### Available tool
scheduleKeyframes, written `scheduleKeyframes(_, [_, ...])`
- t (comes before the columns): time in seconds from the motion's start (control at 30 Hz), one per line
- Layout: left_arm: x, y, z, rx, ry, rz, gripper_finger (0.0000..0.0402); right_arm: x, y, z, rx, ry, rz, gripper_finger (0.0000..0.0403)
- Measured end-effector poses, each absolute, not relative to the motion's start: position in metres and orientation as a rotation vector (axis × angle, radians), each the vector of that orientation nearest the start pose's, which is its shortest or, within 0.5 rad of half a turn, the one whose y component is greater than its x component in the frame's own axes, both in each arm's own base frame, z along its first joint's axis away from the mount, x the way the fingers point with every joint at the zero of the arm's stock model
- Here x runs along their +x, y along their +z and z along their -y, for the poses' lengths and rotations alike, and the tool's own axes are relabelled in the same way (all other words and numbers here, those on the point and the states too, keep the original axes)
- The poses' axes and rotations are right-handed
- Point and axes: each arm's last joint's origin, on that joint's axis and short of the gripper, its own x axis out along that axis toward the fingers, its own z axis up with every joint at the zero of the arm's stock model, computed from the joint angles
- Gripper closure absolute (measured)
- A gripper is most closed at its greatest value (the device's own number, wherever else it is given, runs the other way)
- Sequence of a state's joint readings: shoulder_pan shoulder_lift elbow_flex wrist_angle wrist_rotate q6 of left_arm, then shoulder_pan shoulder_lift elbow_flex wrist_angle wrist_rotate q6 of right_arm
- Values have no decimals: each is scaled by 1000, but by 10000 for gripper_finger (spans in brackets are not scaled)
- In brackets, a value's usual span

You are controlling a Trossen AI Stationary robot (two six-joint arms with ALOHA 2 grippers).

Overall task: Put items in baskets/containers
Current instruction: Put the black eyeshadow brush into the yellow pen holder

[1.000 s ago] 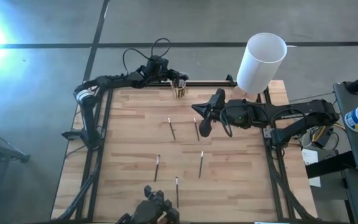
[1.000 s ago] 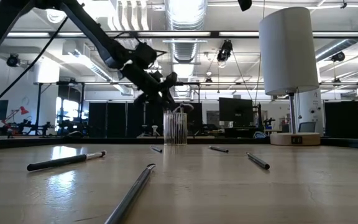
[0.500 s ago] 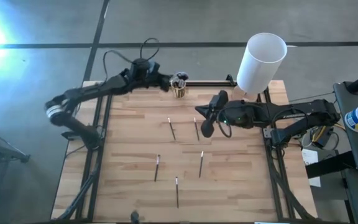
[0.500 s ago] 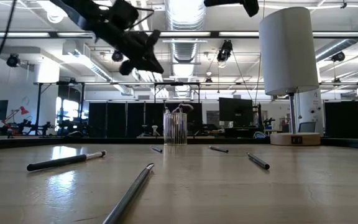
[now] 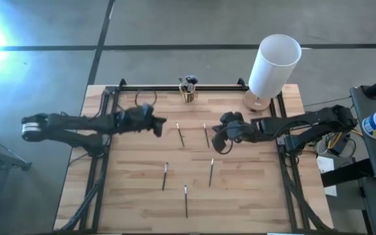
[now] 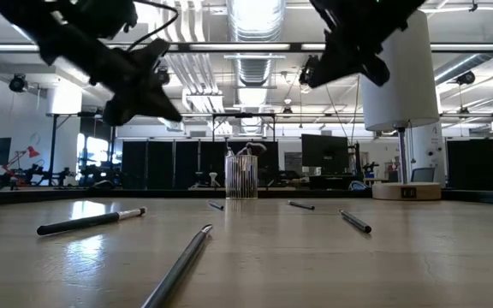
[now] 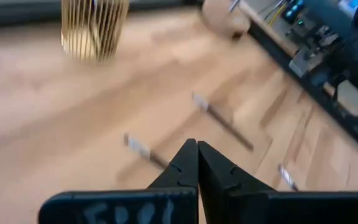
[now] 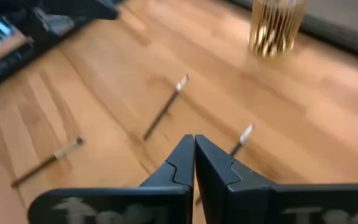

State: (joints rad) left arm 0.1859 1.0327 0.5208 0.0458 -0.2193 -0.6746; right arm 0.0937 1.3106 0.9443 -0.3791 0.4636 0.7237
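Note:
Several thin dark brushes lie flat on the wooden table: two near the middle (image 5: 180, 135) (image 5: 206, 135) and three nearer the front edge (image 5: 165, 176) (image 5: 211, 172) (image 5: 186, 200). The small gold wire cup (image 5: 188, 89) stands at the far edge with brushes upright in it. My left gripper (image 5: 162, 124) hovers shut above the table, left of the middle brushes, which show in its wrist view (image 7: 145, 152) (image 7: 222, 121). My right gripper (image 5: 219, 141) hovers shut just right of them, with the cup (image 8: 277, 28) ahead of it. Both are clear of the table in the low view (image 6: 163, 109) (image 6: 312, 75).
A tall white cylinder (image 5: 274, 64) on a wooden base stands at the table's far right corner. A dark rail (image 5: 214, 86) runs along the far edge beside the cup. Bare wood lies along the table's left side.
My left gripper has drawn back from above the cup at the far edge, swinging toward the near and left side until it hangs over the table left of the middle brushes. My right gripper has sunk toward the table and rolled. No brush on the table has moved.

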Motion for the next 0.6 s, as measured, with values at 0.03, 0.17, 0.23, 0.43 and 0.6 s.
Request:
scheduleKeyframes(0.03, [207, 214, -39, -664, 539, -330, 401, 270, 258, -12, 487, -596, -565, 394])
scheduleKeyframes(0.17, [206, 199, -13, -734, 557, -399, 401, 266, 245, -12, 507, -603, -585, 394])
scheduleKeyframes(0.23, [207, 194, -2, -755, 582, -444, 401, 265, 241, -12, 504, -601, -598, 394])
scheduleKeyframes(0.43, [216, 190, 25, -880, 665, -594, 401, 264, 238, -12, 470, -591, -615, 394])
scheduleKeyframes(0.6, [236, 191, 44, -976, 711, -729, 388, 264, 239, -12, 420, -572, -630, 394])
